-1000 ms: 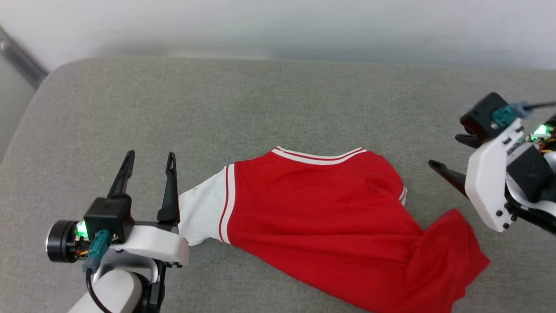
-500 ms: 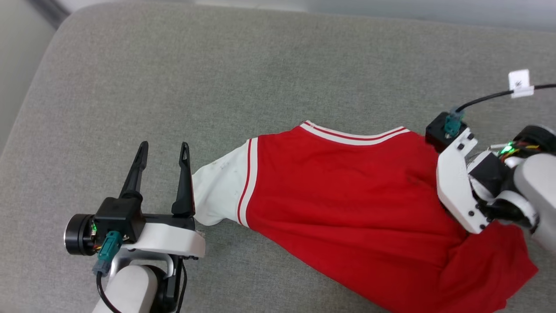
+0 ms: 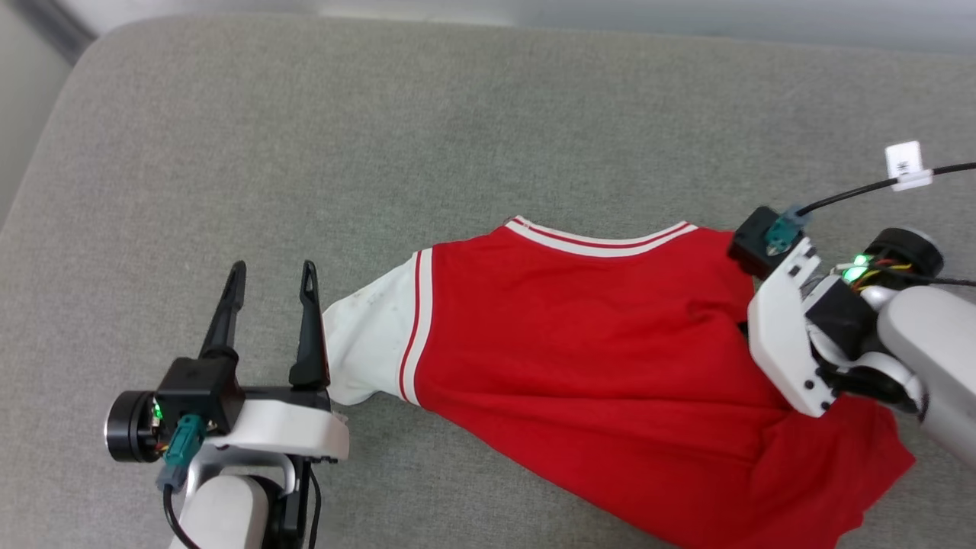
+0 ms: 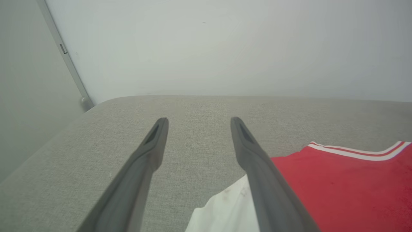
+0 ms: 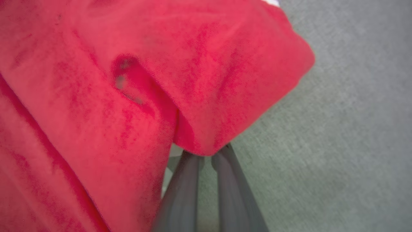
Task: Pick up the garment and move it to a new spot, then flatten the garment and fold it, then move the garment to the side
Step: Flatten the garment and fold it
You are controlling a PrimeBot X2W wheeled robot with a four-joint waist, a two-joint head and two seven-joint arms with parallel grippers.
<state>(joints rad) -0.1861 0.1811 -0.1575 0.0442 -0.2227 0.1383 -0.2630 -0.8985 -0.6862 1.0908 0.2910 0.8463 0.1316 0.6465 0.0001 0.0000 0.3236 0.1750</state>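
The garment lies left-to-right, its right-hand fold pinched by the right gripper, its white sleeve just beside the wide-open left gripper.

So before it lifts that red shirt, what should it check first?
1. Right gripper shut on a fold of the garment: ok.
2. How much cloth is pinched: cannot tell; the fold covers the tips.
3. Left gripper open, holding nothing: ok.
4. White sleeve free of the left gripper: cannot tell; they sit side by side, maybe touching.
5. Garment lying flat: not ok; its lower right part is bunched.
6. Grey cushion has bare room for a new spot: ok.
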